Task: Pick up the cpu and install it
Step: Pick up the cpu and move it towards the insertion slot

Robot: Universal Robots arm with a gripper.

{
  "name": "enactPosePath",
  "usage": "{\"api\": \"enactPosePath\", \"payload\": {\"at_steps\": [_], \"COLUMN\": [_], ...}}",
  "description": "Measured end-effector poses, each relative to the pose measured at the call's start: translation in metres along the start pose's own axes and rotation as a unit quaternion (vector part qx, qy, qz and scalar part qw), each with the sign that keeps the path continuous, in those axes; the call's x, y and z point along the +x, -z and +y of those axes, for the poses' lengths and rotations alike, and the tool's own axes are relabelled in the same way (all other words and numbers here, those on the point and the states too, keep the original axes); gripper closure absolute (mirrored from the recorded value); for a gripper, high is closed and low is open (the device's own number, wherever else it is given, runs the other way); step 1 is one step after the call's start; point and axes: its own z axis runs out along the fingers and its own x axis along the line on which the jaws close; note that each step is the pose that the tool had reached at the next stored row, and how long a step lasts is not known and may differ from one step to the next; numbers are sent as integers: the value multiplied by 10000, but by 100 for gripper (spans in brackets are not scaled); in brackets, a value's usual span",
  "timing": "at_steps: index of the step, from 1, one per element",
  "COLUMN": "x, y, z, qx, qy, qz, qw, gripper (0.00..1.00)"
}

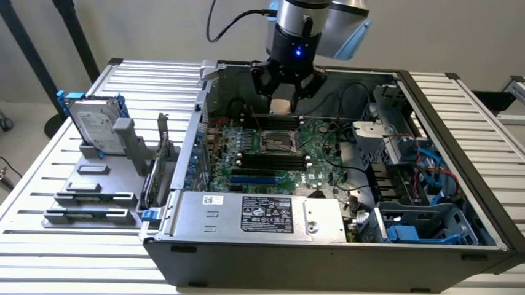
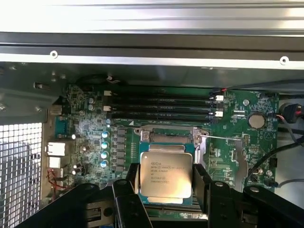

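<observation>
Slatted metal tabletop (image 1: pixel 74 246), pale wall behind. Open computer case (image 1: pixel 328 252) lies on it, taking most of the surface toward the exterior view's right.

Nearest, along the case's front edge: power supply (image 1: pixel 213 215) with a black sticker (image 1: pixel 267 215). There is print and marks on it, too small to read. Toward the tabletop's edge at the exterior view's left, a grey fixture (image 1: pixel 90 196) carries a hard drive (image 1: pixel 94 126) stood on edge in a blue bracket.

Mid-case: green motherboard (image 1: pixel 320 166), with a silver-framed socket (image 1: pixel 279 142) near its middle.

Over the socket and apart from it: cpu (image 2: pixel 166 175), level, clamped between the fingers (image 2: pixel 202 183) by two opposite edges. Its metal top carries several lines of engraved text. The first line is possibly a maker's name, but not legible.

Handling, as judged: light, rigid, thin. The lid is smooth and would be slippery if pinched on its face, so the edges are the right hold, as here. The underside is likely delicate and would not tolerate tilt or sideways force.

Farther: dark memory slots (image 2: pixel 161 108) beyond the socket, then the case's far wall.
</observation>
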Motion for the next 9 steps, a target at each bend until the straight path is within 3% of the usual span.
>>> {"api": "enactPosePath", "payload": {"at_steps": [9], "x": [-64], "y": [-34], "z": [-41], "qx": [-1], "qy": [-9], "qz": [0], "qw": [10000], "gripper": [45]}}
